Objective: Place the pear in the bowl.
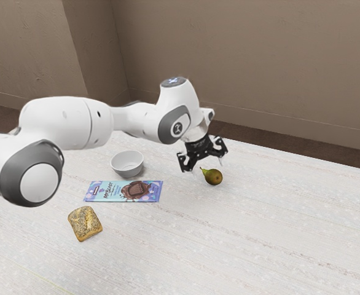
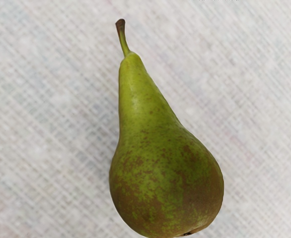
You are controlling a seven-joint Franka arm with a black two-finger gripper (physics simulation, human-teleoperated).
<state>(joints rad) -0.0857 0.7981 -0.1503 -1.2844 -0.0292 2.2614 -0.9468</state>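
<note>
My black gripper (image 1: 206,168) is above the table beside the pear, its two fingers spread wide and nothing held between them. The green-brown pear (image 1: 214,177) lies on its side on the table, just below the gripper, its stem toward the exterior view's left. From the wrist camera the whole pear (image 2: 163,173) is seen close under the hand, with its stem and speckled skin. The white-grey bowl (image 1: 128,165) stands upright on the table, to the exterior view's left of the gripper.
A purple and blue chocolate packet (image 1: 123,191) lies flat in front of the bowl. Nearer the camera is a seeded bread slice (image 1: 85,223). The white table (image 1: 260,227) ends at a far edge before a brown wall.
</note>
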